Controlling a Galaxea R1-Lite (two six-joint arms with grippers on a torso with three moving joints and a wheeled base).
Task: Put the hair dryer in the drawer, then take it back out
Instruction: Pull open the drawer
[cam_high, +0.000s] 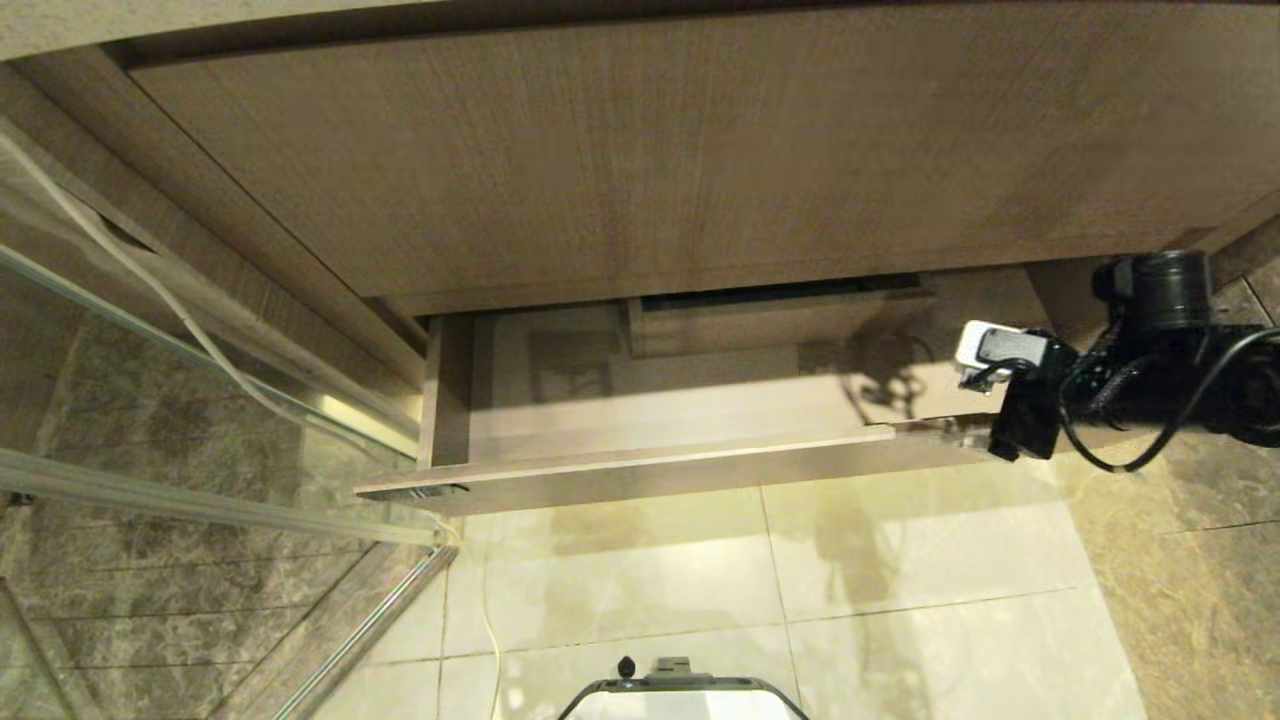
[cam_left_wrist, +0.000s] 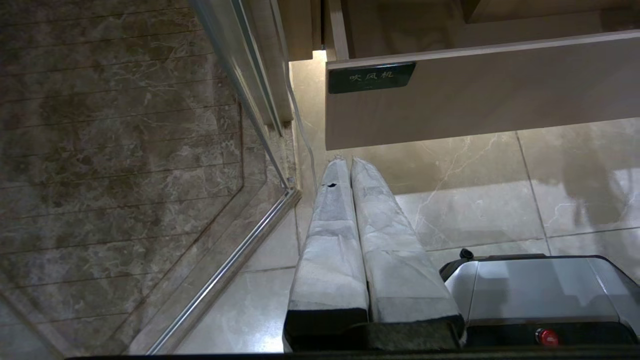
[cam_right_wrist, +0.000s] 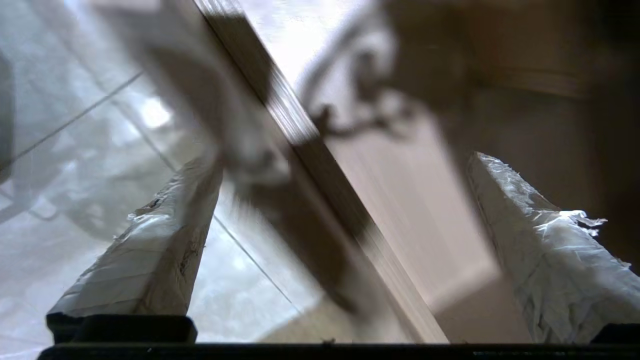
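reaching over drawer (cam_high: 640, 470) front | right gripper (cam_right_wrist: 340, 225) fingers spread | left gripper (cam_left_wrist: 350, 170) fingers together

The right hand (cam_right_wrist: 340, 240) reaches in steeply downward from the right with its two taped fingers (cam_right_wrist: 550, 250) spread wide and seemingly empty, while the left hand (cam_left_wrist: 350, 170) hangs low, its fingers (cam_left_wrist: 330, 240) pressed together.

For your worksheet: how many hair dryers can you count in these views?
0. The open drawer shows only its bottom and a small inner box at the back; the open right gripper is empty above its front. Its corner behind the right arm is hidden.
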